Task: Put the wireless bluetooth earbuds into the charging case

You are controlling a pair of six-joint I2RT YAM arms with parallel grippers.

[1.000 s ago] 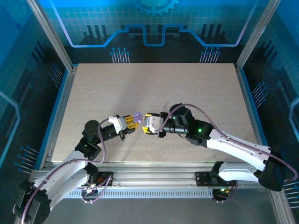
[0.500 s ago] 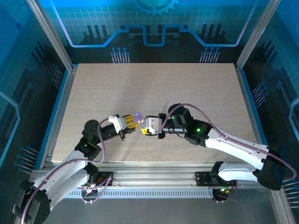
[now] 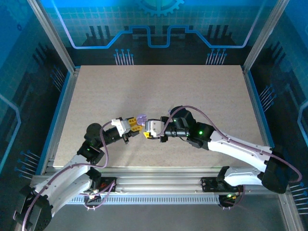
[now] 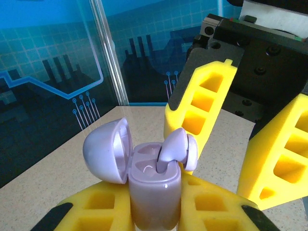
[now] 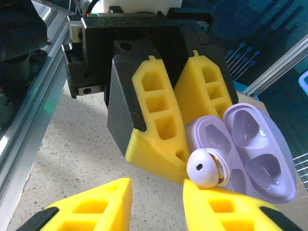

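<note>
Holding item: lilac charging case [image 4: 154, 190], lid [image 4: 106, 149] open, clamped in left gripper [image 4: 154, 209]. One lilac earbud [image 4: 174, 145] sits tilted in one socket, apparently not fully seated. Neighbouring socket [image 4: 143, 168] looks empty. Right gripper [image 5: 159, 202] partly open, carrying nothing, just beside case.

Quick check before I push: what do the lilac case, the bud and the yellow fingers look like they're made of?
Case: likely hard plastic, lilac, glossy; a sharp light spot shows on its front.
Earbud: similar lilac plastic with a softer sheen; its tip looks white, possibly silicone.
Fingers: yellow, matte, with open ribbed cells, probably printed plastic; stiffness unclear.
</note>
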